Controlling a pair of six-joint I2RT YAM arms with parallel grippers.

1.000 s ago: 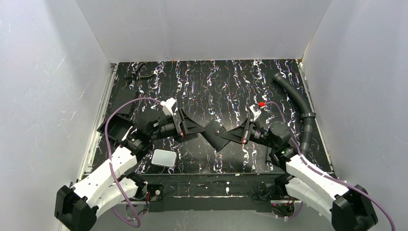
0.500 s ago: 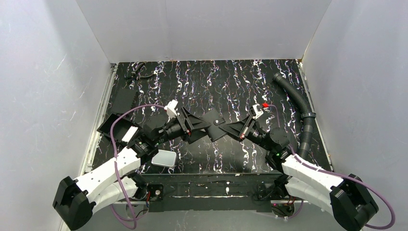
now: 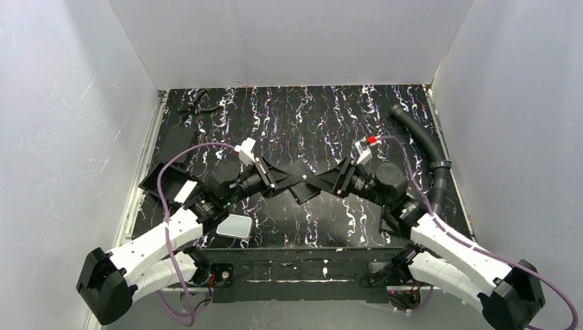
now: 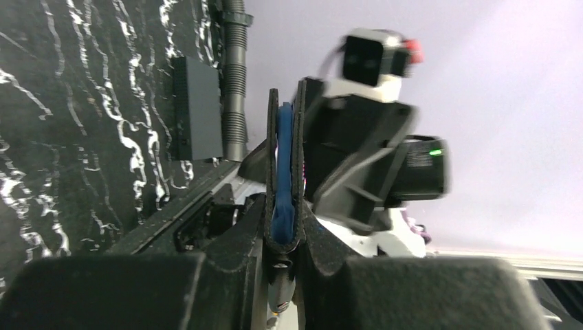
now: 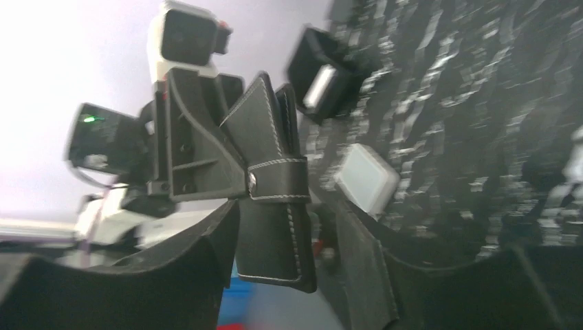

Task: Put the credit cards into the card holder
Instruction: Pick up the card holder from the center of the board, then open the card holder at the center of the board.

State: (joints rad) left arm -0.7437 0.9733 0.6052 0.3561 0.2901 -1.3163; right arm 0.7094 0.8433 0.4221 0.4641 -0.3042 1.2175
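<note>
The card holder (image 3: 306, 183), a black stitched wallet folded shut, hangs above mid-table between both grippers. My left gripper (image 3: 280, 180) is shut on its left end. In the left wrist view the card holder (image 4: 285, 158) stands edge-on with blue showing inside, pinched in the left gripper (image 4: 285, 230). My right gripper (image 3: 331, 181) is open around the other end. In the right wrist view the card holder (image 5: 275, 206) sits between the spread fingers of the right gripper (image 5: 285, 268), with a gap on the right side. I make out no credit cards for sure.
A white rounded slab (image 3: 234, 225) lies at front left. A black open box (image 3: 165, 184) with something pale in it sits at the left edge. A flat black plate (image 3: 175, 141) lies behind it. A ribbed black hose (image 3: 427, 148) runs along the right side.
The left gripper has closed onto the card holder. The right gripper, which held it before, has opened. Both arms moved closer together near mid-table.
</note>
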